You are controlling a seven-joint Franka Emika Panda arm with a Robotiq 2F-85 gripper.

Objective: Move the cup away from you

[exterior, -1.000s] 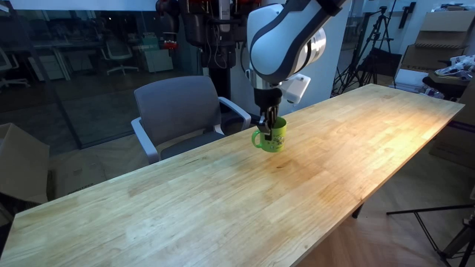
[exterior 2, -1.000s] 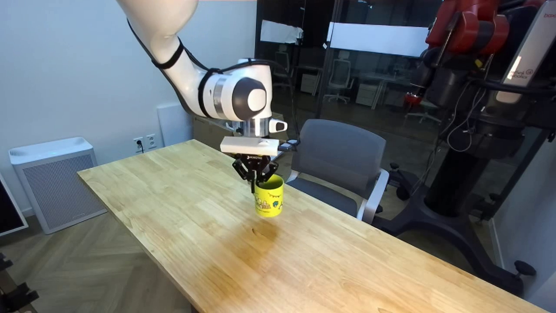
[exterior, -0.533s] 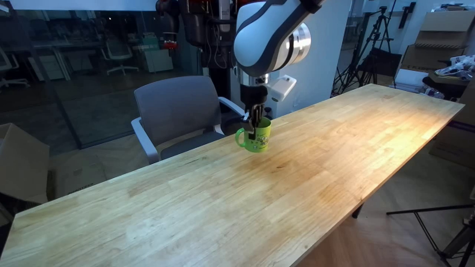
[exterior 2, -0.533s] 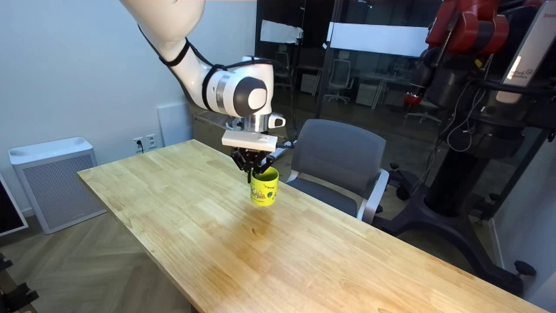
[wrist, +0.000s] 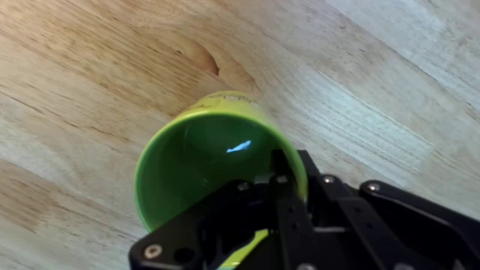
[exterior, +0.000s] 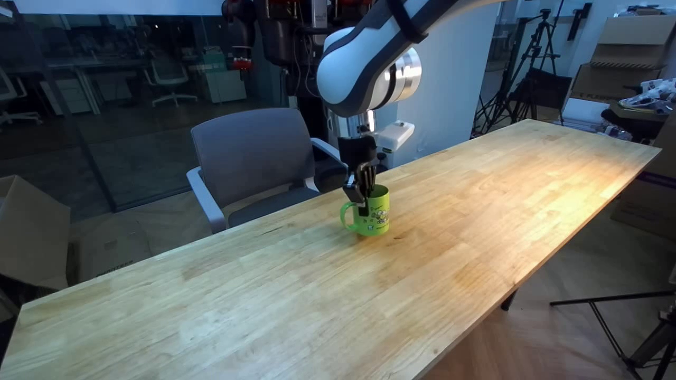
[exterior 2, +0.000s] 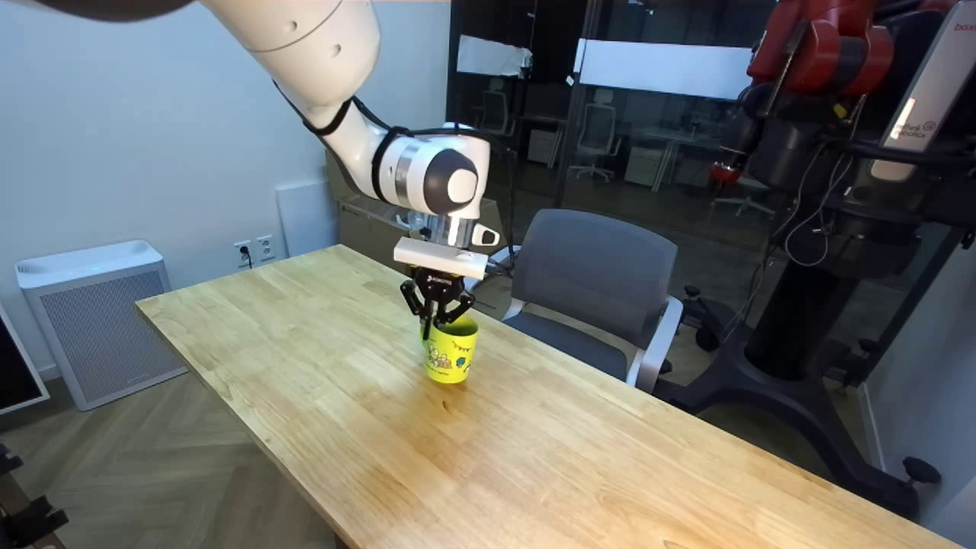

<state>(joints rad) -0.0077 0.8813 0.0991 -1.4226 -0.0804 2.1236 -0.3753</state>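
Yellow-green cup (exterior 2: 455, 366), printed with small motifs — black jaws — pale, brown-grained table (exterior: 317, 295), grey chair (exterior: 253, 153).

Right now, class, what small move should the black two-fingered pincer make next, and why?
Probably ease the pincer gently down, without opening: it clasps the glossy green cylindrical mug by its wall, one finger inside, one outside; its base is near the pale wooden table, contact unclear.

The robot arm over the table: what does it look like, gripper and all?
The arm is white and rounded, with dark grey panels, silver rings, black straps and a black cable. The gripper is black, with jointed fingers and shiny screws.
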